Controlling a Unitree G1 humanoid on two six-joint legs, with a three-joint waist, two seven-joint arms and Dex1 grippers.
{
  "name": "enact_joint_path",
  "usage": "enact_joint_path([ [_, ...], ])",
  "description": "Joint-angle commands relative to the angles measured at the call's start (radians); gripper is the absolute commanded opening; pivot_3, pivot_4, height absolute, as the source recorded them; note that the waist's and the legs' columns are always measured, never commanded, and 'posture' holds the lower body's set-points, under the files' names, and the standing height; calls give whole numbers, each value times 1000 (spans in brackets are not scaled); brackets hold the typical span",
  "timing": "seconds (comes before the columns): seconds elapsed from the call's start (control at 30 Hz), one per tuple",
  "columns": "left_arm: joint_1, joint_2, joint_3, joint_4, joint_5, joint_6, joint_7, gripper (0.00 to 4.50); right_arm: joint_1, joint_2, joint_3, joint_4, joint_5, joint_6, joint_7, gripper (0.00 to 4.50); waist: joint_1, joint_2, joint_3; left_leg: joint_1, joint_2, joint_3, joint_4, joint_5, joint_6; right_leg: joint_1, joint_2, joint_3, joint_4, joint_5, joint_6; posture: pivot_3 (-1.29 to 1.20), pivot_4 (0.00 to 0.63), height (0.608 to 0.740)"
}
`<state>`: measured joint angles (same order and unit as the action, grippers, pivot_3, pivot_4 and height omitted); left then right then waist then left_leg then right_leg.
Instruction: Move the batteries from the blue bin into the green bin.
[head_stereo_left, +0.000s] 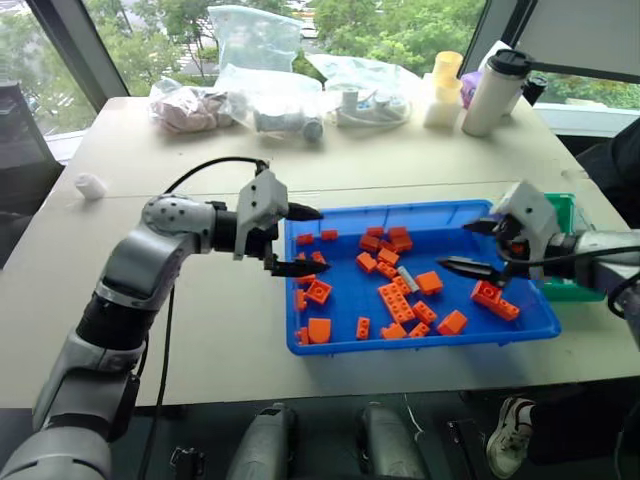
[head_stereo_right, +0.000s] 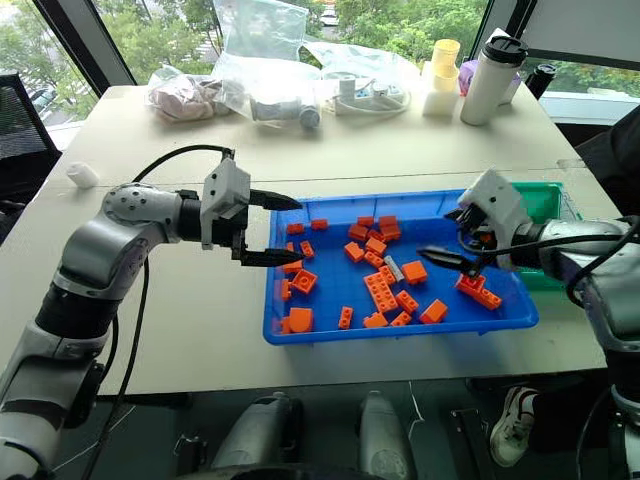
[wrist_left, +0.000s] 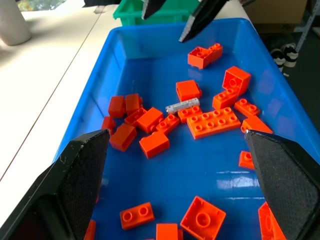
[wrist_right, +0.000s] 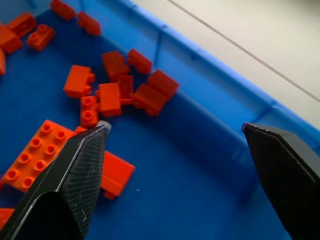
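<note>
In the blue bin (head_stereo_left: 540, 322), among the bricks (head_stereo_left: 398, 300), we see one battery (head_stereo_left: 408, 279) lying slantwise — between both grippers, nearer the right gripper (head_stereo_left: 478, 246), whose fingers gape empty. The left gripper (head_stereo_left: 297, 240) also hangs open. The green bin (head_stereo_left: 565, 215) sits behind the right.

A pale beige table (head_stereo_left: 200, 330) stands before large windows (head_stereo_left: 400, 25) with dark frames, green trees outside in daylight. Along its far edge lie clear plastic bags (head_stereo_left: 250, 60), a white bottle with a black lid (head_stereo_left: 495, 90) and a yellow cup (head_stereo_left: 447, 68). A black chair (head_stereo_right: 20, 130) stands at the left.
</note>
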<state>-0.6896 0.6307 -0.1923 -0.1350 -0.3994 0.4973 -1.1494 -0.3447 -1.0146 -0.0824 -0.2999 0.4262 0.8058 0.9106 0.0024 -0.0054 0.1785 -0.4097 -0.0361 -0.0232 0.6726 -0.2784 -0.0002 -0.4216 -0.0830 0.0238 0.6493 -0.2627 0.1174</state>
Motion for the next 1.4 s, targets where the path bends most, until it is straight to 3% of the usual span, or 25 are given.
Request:
enact_joint_path([
  [0.03, -6, 11, 19, -48, -2, 6, 8, 4500, -52, -41, 61, 30, -62, -107, 69, 4451, 2, 0, 0, 0, 0, 0, 2, 0, 1, 0, 0, 0, 0, 0, 0, 0, 150, 740],
  [0.23, 3, 15, 28, -71, -2, 20, 30, 4500, -100, -50, 199, 111, -143, -215, 193, 4451, 2, 0, 0, 0, 1, -1, 5, -1, 2, 1, 1, -1, 0, 0, 0, 0, 150, 740],
  [0.4, 20, 20, 38, -97, -12, 34, 52, 4500, -120, -22, 230, 192, -154, -242, 247, 4451, 4, 0, 0, -1, 1, 0, 6, -2, 2, 2, 1, -1, 0, 0, 0, 0, 150, 740],
  [0.7, 27, 6, 34, -115, -14, 49, 85, 4500, -186, 54, 310, 348, -254, -325, 262, 4451, 3, 0, 0, -1, 1, 0, 6, -2, 2, 2, 1, -1, 0, 0, 0, 0, 150, 740],
  [0.9, 19, 8, 37, -112, -14, 53, 84, 4500, -187, 53, 314, 350, -289, -344, 283, 1746, 7, 0, 0, -1, 1, -1, 7, -2, 2, 2, 0, -1, 1, 0, 0, 0, 150, 740],
  [1.17, 12, 3, 31, -103, -8, 51, 81, 4500, -183, 19, 257, 353, -323, -357, 237, 1746, 7, 0, 0, -1, 1, -1, 7, -2, 2, 2, 0, -1, 1, 0, 0, 0, 150, 740],
  [1.4, 3, -8, 25, -85, -2, 40, 79, 4500, -249, 22, 205, 518, -422, -420, 72, 1746, 6, 0, 0, -1, 1, 0, 7, -2, 2, 2, 0, -1, 0, 0, 0, 0, 150, 740],
])
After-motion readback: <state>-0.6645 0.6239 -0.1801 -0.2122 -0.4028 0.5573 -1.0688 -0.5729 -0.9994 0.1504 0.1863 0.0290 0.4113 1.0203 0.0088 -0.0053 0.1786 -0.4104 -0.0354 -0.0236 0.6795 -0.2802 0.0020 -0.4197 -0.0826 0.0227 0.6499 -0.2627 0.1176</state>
